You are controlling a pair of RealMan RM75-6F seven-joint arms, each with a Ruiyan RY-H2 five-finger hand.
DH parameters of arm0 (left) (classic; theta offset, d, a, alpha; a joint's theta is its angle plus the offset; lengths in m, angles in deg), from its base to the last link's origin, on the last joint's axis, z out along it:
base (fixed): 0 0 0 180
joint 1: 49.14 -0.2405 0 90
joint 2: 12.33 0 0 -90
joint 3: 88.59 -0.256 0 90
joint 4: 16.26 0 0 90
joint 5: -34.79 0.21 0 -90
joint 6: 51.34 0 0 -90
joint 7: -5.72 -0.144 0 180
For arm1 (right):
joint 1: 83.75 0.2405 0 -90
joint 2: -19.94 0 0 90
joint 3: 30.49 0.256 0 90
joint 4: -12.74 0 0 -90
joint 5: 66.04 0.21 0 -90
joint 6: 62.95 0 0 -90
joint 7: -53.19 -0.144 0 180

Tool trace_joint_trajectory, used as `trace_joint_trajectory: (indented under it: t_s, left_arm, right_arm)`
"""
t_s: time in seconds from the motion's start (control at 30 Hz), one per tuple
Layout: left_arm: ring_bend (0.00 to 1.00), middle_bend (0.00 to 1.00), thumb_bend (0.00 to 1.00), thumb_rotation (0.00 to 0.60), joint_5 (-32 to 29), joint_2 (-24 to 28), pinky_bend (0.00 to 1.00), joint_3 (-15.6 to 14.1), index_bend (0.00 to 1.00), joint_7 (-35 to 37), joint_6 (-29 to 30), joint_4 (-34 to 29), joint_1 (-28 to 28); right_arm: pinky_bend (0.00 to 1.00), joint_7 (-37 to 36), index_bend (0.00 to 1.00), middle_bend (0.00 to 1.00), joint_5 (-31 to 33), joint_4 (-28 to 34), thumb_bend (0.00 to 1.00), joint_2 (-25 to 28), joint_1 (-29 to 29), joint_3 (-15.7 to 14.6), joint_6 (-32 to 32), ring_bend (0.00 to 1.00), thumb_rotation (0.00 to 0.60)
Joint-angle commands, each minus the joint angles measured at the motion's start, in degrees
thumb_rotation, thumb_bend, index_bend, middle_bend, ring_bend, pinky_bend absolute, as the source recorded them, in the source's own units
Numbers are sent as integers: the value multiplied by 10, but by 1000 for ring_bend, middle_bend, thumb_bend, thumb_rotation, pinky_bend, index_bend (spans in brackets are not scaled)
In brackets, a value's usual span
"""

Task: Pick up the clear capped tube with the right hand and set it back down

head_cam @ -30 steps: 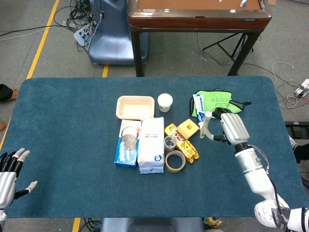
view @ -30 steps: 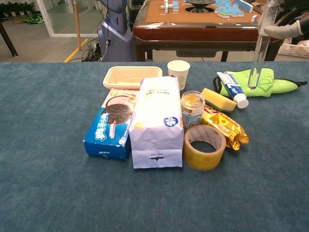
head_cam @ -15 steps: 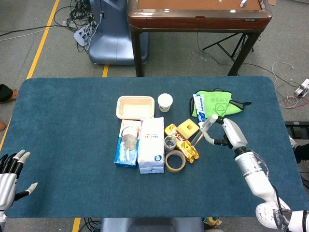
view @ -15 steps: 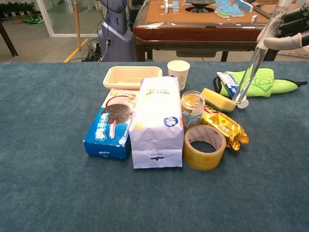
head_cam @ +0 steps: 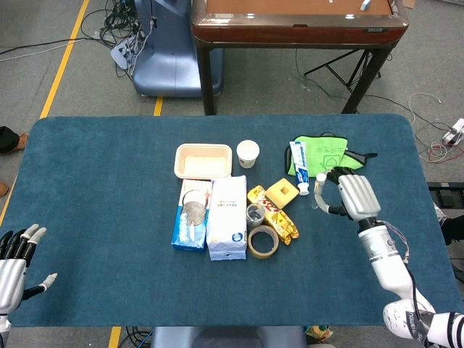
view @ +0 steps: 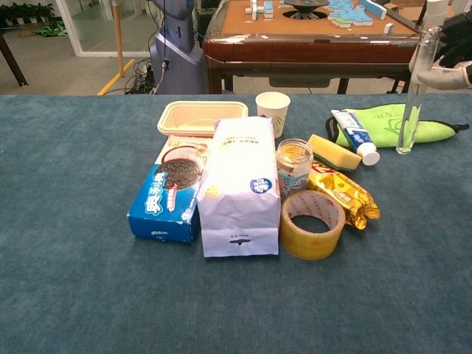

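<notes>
The clear capped tube (view: 415,88) stands nearly upright, white cap on top, its lower end close over the blue table by the green cloth (view: 383,124). My right hand (head_cam: 349,194) grips the tube (head_cam: 320,187) near its upper part; in the chest view only that hand's (view: 456,74) fingers show at the right edge. Whether the tube's bottom touches the table I cannot tell. My left hand (head_cam: 16,262) hangs above the table's front left corner, fingers apart, holding nothing.
Left of the tube lie a toothpaste tube (view: 354,135), a yellow sponge (view: 333,152), gold snack packs (view: 344,193), a tape roll (view: 313,225), a small jar (view: 293,167), a white bag (view: 240,184), a cookie box (view: 171,193), a tray (view: 202,116) and a paper cup (view: 272,112).
The tube, tilted half a second ago with its lower end toward the sponge, now stands upright. My right hand has carried it to the right. The left hand has not moved.
</notes>
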Motion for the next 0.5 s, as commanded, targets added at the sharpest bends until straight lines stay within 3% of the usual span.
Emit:
trace_joint_trajectory:
  t_s: [0.03, 0.2, 0.27, 0.33, 0.5]
  left_arm:
    - [76, 72, 190, 600, -1, 0, 15, 0, 114, 1, 0, 1, 0]
    - [76, 72, 189, 600, -1, -1, 15, 0, 114, 2, -1, 2, 0]
    - [76, 72, 190, 600, -1, 0, 15, 0, 114, 1, -1, 2, 0]
    - [76, 72, 190, 600, -2, 0, 15, 0, 114, 1, -2, 2, 1]
    - [76, 72, 189, 600, -3, -1, 14, 0, 114, -2, -4, 1, 2]
  right_arm:
    - [224, -95, 650, 423, 26, 33, 542, 4, -3, 12, -31, 270, 600]
    - [224, -231, 650, 423, 21, 61, 541, 36, -3, 25, -110, 273, 600]
    - [224, -244, 650, 423, 7, 55, 541, 43, -2, 22, -122, 273, 600]
    - [224, -214, 650, 423, -15, 35, 541, 39, -2, 15, -105, 273, 600]
    - [224, -56, 650, 423, -59, -22, 541, -3, -8, -2, -5, 273, 600]
